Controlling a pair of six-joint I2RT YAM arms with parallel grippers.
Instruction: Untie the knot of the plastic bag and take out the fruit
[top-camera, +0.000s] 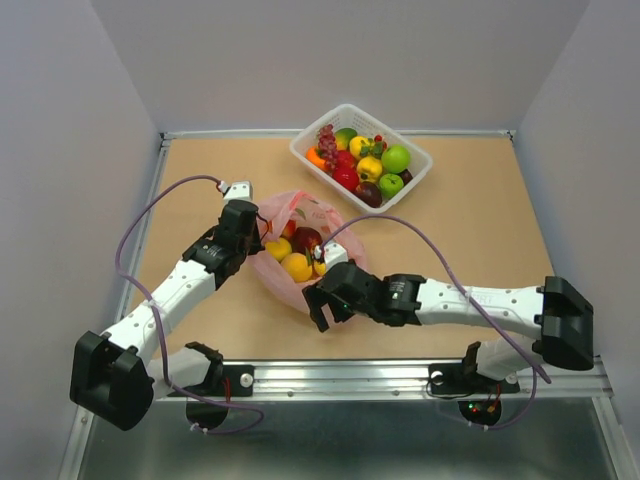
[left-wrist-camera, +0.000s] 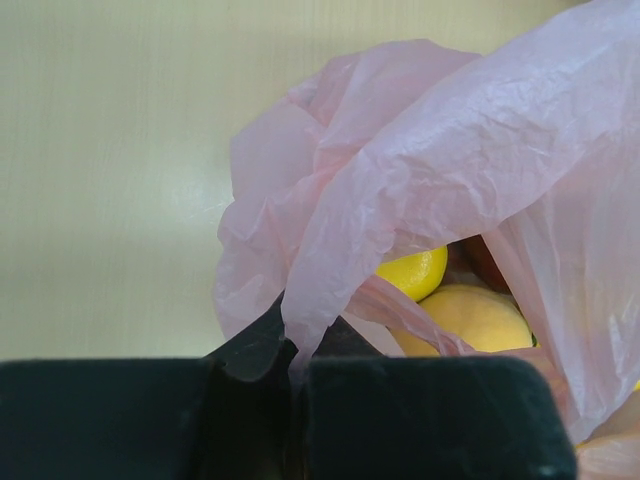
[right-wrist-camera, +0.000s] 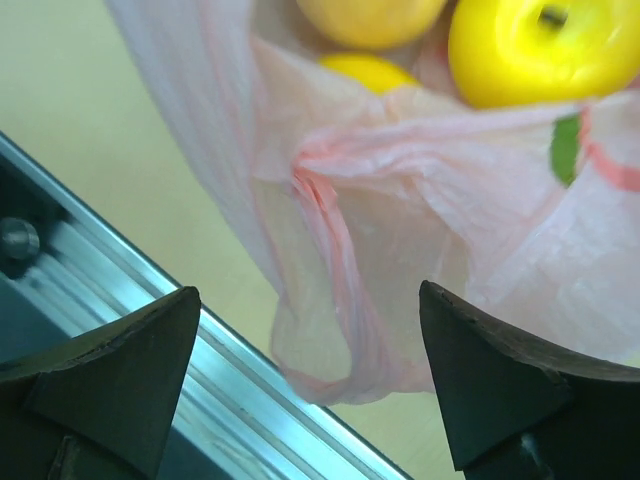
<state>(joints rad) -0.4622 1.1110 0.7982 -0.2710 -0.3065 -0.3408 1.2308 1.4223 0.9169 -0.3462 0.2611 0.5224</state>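
Your left gripper (left-wrist-camera: 295, 365) is clamped on the crinkly translucent pink plastic bag (left-wrist-camera: 450, 150); right gripper (right-wrist-camera: 308, 295) gapes wide near it, glossy round yellow fruit (right-wrist-camera: 530, 50) inside.

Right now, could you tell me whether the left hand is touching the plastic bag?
Touching. The left wrist view shows the left hand closed on a fold of the plastic bag, with the pink film pinched in its grip.

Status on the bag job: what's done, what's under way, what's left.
Done, apparently: the plastic bag lies open at the top, with the fruit showing inside. In hand: the left gripper has its jaws shut on a fold of the pink film; the right gripper sits at the bag's near side, jaws open and empty. Left: all the unloading, since the fruit is in the bag.
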